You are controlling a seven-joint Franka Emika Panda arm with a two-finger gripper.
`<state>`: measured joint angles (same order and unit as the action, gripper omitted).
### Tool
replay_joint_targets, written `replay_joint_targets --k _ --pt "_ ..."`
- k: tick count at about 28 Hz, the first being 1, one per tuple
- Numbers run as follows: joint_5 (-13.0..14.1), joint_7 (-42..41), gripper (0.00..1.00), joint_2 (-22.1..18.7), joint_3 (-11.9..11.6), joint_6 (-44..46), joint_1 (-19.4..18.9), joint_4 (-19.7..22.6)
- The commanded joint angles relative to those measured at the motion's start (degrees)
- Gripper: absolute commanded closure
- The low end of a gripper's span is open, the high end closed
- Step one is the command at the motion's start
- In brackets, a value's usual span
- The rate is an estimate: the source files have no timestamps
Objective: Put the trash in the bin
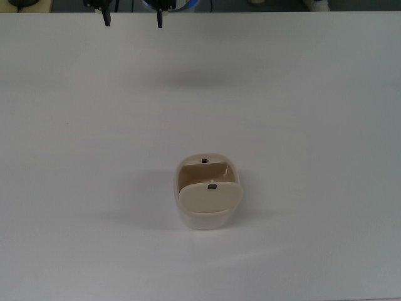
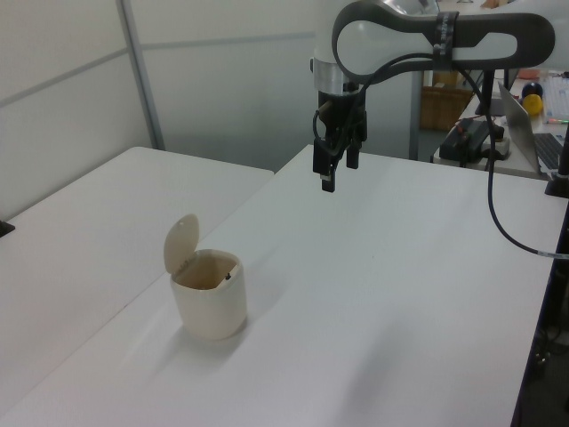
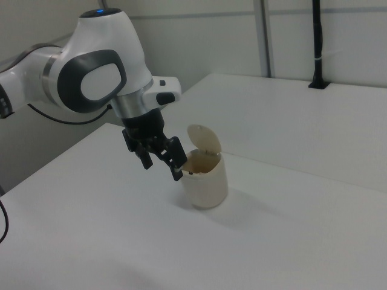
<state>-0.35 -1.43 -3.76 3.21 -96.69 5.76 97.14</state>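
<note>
Top view, fingers (image 1: 106, 19) apart, bin (image 1: 207, 195) seemingly lid-up

Bright, even overhead light washes the white table (image 1: 301, 125) pale; the bin (image 1: 207, 194) throws only soft shadows, leftward in the top view, nothing blurred.

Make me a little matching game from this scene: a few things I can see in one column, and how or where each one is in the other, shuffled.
Things:
1. bin
2. lid
3. pincer
4. table

States:
A. swung upright above a rim
B. black, open, hanging in the air with nothing in it
C. white and flat, with the tub standing on it
D. cream tub, upright, its mouth uncovered

Pairs: 1-D, 2-A, 3-B, 4-C
</note>
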Motion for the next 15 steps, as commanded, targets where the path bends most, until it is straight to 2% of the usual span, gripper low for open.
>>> replay_joint_targets --k 1,15 --pt "1.32 -0.32 0.0 -0.28 -0.31 -1.31 -0.05 0.42" --pt "1.32 -0.5 0.0 0.78 -0.05 -1.49 0.04 -0.72"
